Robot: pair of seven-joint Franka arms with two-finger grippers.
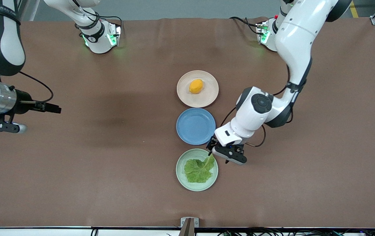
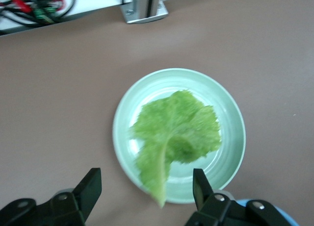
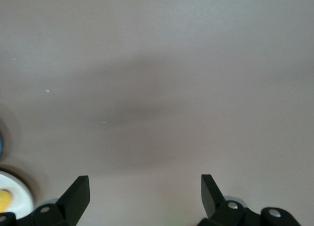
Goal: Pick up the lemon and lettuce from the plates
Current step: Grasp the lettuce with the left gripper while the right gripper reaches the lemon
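Plates in row with blue plate (image 1: 195, 126) between: pink-beige plate (image 1: 207, 98) farthest from front camera, mint plate (image 1: 181, 178) nearest. Lettuce (image 1: 199, 170) on mint plate, lemon (image 1: 196, 86) on pink-beige. Left gripper (image 1: 214, 151) over mint plate's rim — fingers apart, still well above stem. Right gripper (image 3: 144, 194) waits over bare table, fingers apart — arm band reads "WANJEO".

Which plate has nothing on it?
The blue plate in the middle of the row is bare. The pink-beige plate holds the lemon, and the mint green plate holds the lettuce.
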